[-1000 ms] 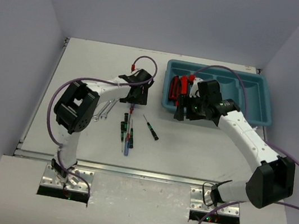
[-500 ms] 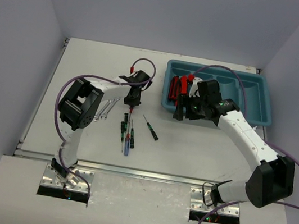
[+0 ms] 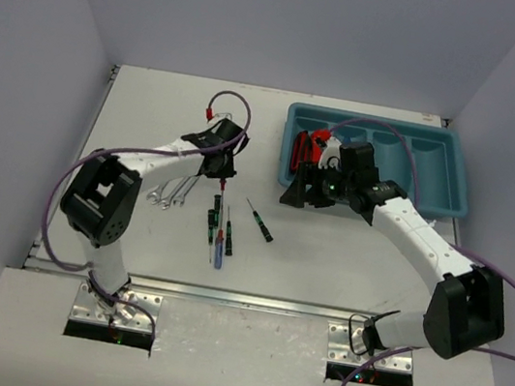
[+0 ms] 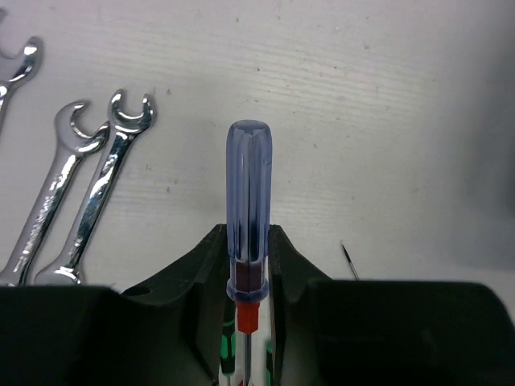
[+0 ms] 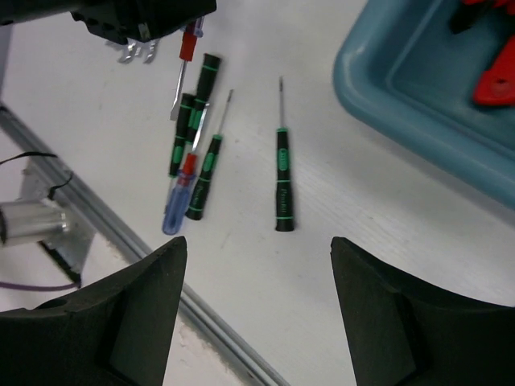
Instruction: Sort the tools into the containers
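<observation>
A plain white surface (image 3: pixel 152 118) sits between grey walls, with tools scattered near its middle and a teal tray (image 3: pixel 440 173) at the far right. The left fingers (image 4: pixel 211 261) are clenched on a blue-handled screwdriver (image 4: pixel 248 185) just above its red collar. Its handle points away from the wrist, over the surface beside the silver wrenches (image 4: pixel 80 193). It looks lifted clear, though I can't be sure. The right fingers (image 5: pixel 129 314) are spread wide and hold nothing, hanging over the surface just in front of the tray's near left corner.

I'd say the step in hand is carrying this screwdriver to the tray. The next move calls for a handover to the right fingers. The right arm lies across the path to the tray, so it can take the screwdriver on from there.

In the tray, only the leftmost compartment holds anything: red-and-black tools (image 3: pixel 300 151). The other three look bare where the arm doesn't hide them. Left on the surface are black screwdrivers (image 5: pixel 282 181) with green marks and a second blue-handled screwdriver (image 5: pixel 177 205).
</observation>
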